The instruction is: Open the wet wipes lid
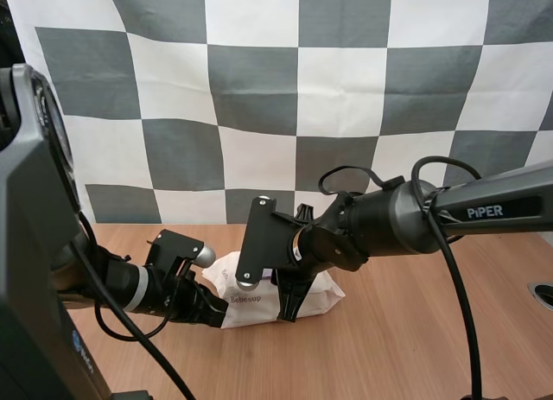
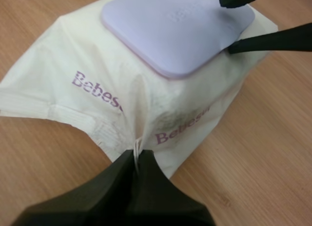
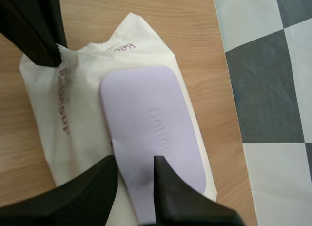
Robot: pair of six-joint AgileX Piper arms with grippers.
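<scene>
We see the pack of wipes (image 1: pixel 251 309) on the table (image 1: pixel 415 339), long axis running 9 to 3 o'clock, lid (image 2: pixel 178 28) facing up. Our left gripper (image 2: pixel 138 157) clamps its 9 o'clock seam; our right gripper (image 3: pixel 135 162) stands fingers apart over the lid's 3 o'clock end.

White wet wipes pack (image 2: pixel 97 89) lying flat on wooden table, lilac lid (image 2: pixel 175 26) closed on top.
</scene>
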